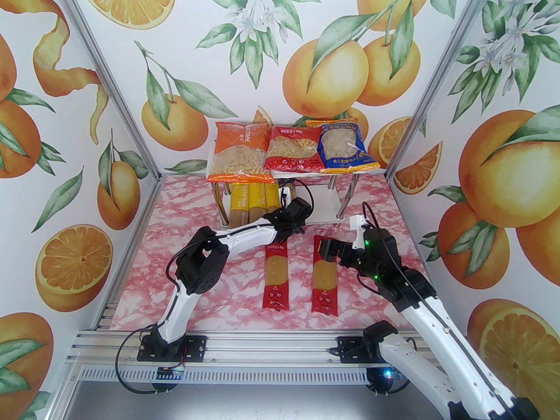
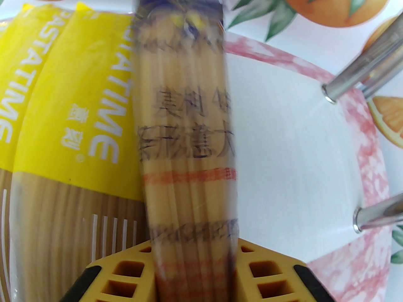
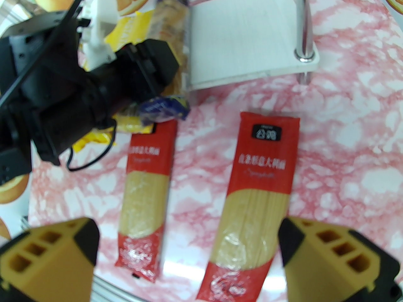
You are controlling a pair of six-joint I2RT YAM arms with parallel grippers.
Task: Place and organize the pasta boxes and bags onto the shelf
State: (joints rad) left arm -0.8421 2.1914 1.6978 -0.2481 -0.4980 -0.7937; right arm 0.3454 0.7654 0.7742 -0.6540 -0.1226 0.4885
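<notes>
Looking down from the top view, the shelf (image 1: 323,201) stands at centre frame against the back wall. Its upper board carries the orange bag (image 1: 238,151), red bag (image 1: 292,149) and blue bag (image 1: 343,147) side by side. On the left part of the lower board lie the yellow packs (image 1: 251,201), and the left arm (image 1: 245,232) stretches toward that board from the lower left. Two red packs (image 1: 275,278) lie parallel on the pink tabletop (image 1: 210,243) below the shelf. The right end effector (image 1: 326,250) hovers over the upper end of the right-hand one.

In the left wrist view, the dark blue pack (image 2: 185,137) runs up the middle of the frame, on the lower board just beside the yellow packs. Its near end sits between the fingers of the left end effector (image 2: 195,263). The view is blurred, and I cannot tell whether the fingers pinch the pack or stand just clear of it.

In the right wrist view, the right end effector (image 3: 189,241) is spread wide, its fingers at the bottom corners above the red packs, which lie flat on the tabletop. The dark blue pack lies at upper left along the shelf's edge.
</notes>
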